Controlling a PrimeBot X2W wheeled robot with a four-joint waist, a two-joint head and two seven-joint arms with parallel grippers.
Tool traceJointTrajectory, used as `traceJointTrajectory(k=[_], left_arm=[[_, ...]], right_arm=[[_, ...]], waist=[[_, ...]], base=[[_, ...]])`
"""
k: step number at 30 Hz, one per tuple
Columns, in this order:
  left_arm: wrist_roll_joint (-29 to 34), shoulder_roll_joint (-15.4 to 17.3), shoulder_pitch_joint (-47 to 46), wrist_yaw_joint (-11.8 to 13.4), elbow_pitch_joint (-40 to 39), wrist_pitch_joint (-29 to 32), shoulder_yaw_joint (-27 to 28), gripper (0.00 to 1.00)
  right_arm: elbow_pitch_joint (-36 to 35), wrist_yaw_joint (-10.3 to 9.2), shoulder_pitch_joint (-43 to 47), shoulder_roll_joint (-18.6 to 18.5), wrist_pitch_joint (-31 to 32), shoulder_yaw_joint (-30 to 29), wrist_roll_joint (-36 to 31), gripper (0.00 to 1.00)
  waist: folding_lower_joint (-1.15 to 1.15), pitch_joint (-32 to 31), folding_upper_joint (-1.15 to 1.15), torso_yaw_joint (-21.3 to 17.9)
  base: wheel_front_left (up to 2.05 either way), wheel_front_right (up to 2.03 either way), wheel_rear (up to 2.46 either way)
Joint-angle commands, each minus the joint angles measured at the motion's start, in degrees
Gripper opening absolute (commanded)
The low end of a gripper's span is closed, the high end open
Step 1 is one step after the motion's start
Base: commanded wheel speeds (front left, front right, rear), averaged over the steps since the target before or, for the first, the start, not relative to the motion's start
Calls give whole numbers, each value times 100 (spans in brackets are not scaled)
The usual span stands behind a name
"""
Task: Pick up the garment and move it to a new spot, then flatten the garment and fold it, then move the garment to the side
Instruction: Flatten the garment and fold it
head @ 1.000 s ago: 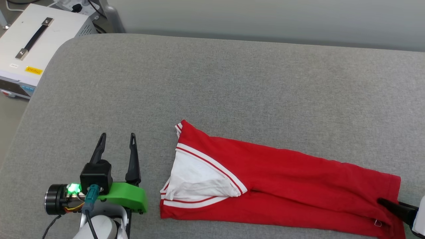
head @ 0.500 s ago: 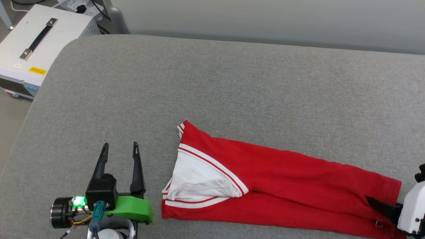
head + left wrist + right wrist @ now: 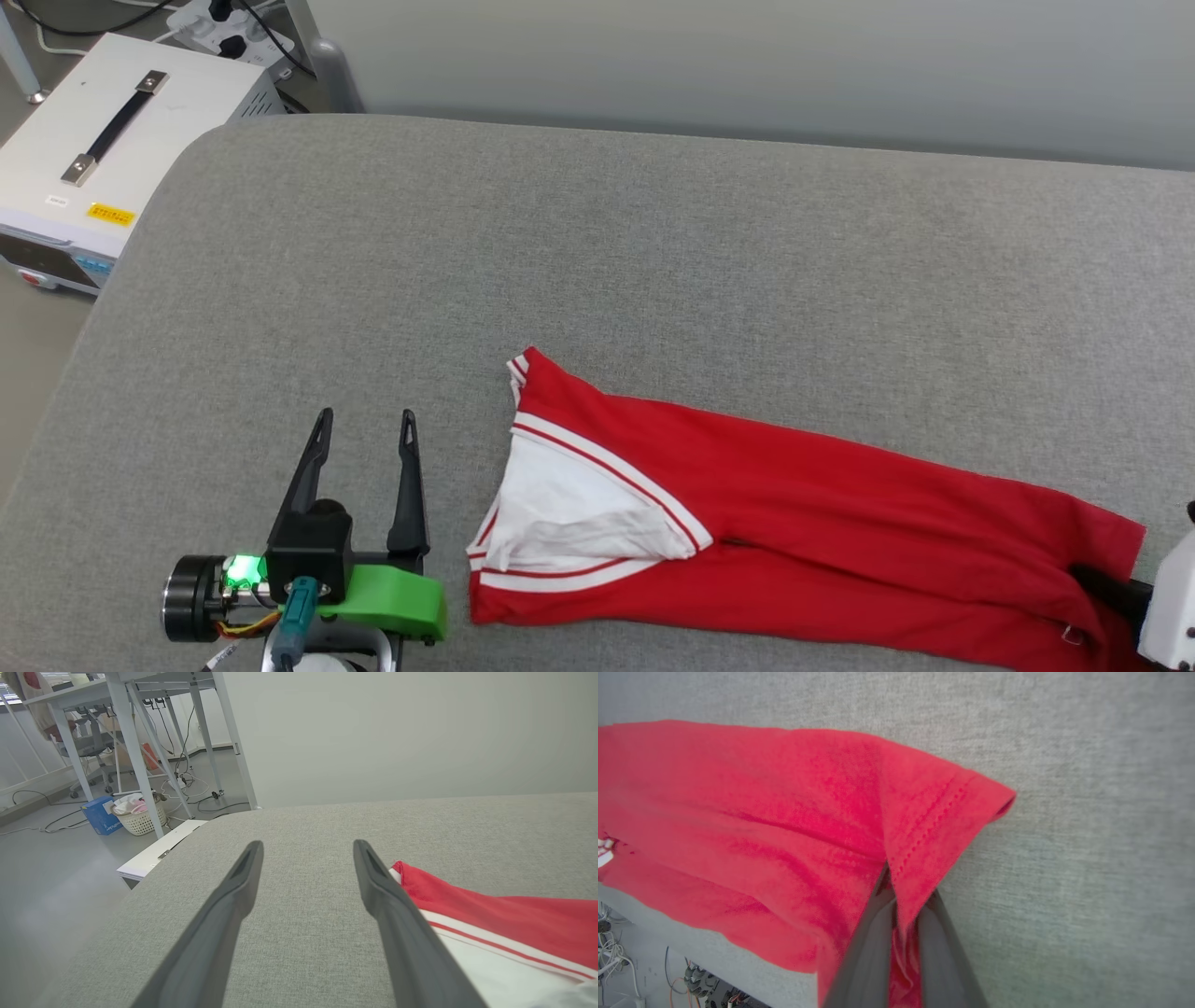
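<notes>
Two arms: right gripper (image 3: 903, 891) fingers clamped on hem end of garment (image 3: 840, 523), long axis L-R across grey pad (image 3: 653, 233); left gripper (image 3: 366, 425) fingers spread wide, empty (just beside white sleeve (image 3: 569, 513) end, not touching).

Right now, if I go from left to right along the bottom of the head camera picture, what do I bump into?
Open left gripper → white sleeve → red jersey body → right gripper, pinching its far end.

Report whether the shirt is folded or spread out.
Folded: the shirt lies as a long narrow strip, one white sleeve lying over the red.
</notes>
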Motion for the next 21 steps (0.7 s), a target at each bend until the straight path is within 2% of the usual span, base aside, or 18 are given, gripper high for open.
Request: traceJointTrajectory(k=[1,7,12,15,21], left_arm=[[69,-52,94,-54,-6,-34,38,100],[222,-157,126,-228,27,-34,111,100],[305,-202,171,-308,53,-34,174,100],[336,-220,212,-343,67,-34,214,100],[379,-261,276,-418,85,-34,278,100]], right_arm=[[163,-12,-50,-160,-50,-21,-96,0],[683,-12,-66,-596,-164,-193,-306,0],[727,-12,-38,-768,-126,-314,-267,0],[467,-12,46,-791,-15,-352,-128,0],[-788,-12,291,-778,191,-458,274,0]], waist=[[0,-15,0,-12],[0,-88,0,-45],[0,-162,0,-72],[0,-213,0,-80],[0,-269,0,-82]], base=[[0,0,0],[0,0,0],[0,0,0],[0,0,0],[0,0,0]])
